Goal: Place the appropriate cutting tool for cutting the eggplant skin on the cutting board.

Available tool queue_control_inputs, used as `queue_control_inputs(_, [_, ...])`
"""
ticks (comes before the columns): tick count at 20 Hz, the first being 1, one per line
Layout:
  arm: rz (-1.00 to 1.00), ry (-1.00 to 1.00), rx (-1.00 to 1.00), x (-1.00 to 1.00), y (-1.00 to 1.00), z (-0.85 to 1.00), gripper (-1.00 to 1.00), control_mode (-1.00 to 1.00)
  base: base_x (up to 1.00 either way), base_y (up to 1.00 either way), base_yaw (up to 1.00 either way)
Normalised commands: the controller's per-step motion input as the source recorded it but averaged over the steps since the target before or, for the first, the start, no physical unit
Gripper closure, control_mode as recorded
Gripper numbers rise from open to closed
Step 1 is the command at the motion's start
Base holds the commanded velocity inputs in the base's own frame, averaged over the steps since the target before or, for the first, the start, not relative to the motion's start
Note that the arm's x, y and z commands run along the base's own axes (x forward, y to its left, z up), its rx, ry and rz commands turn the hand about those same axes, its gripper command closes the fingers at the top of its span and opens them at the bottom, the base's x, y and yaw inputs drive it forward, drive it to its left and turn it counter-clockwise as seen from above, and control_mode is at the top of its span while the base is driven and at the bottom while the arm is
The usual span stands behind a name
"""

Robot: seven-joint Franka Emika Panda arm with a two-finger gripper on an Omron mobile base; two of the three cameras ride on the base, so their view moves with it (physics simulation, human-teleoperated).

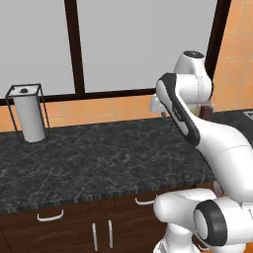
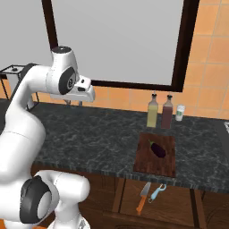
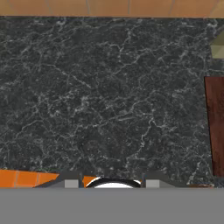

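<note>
None of the task looks done yet, as far as we can judge: the board (image 2: 155, 154) lies on the dark bench (image 2: 94, 134) with just the eggplant (image 2: 157, 149) on it, and no cutting tool beside it. Our tool (image 2: 87, 93) is held high above bare bench, well to the left of the board in the right base view, and it carries nothing we can see. Its fingers are spread; the hand view catches just their tips at the bottom edge, over marbled bench, with a strip of the board (image 3: 215, 127) at the right. Below the bench edge, in what seems an open drawer, lie a knife (image 2: 143, 196) with an orange handle and a pale blue peeler (image 2: 157, 192). We judge the peeler suits skin. Left to do: reach it, grasp it, set it on the board.
</note>
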Motion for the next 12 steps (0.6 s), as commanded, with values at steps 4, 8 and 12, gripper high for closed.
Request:
queue_control_inputs(4, [0.0, 0.0, 0.0, -0.21, -0.36, -0.22, -1.0, -1.0, 0.0, 0.0, 0.0])
queue_control_inputs(8, [0.0, 0.05, 0.03, -0.56, -0.97, -0.34, -1.0, -1.0, 0.0, 0.0, 0.0])
queue_control_inputs(12, [0.0, 0.17, 0.0, -0.38, -1.0, -0.45, -1.0, -1.0, 0.0, 0.0, 0.0])
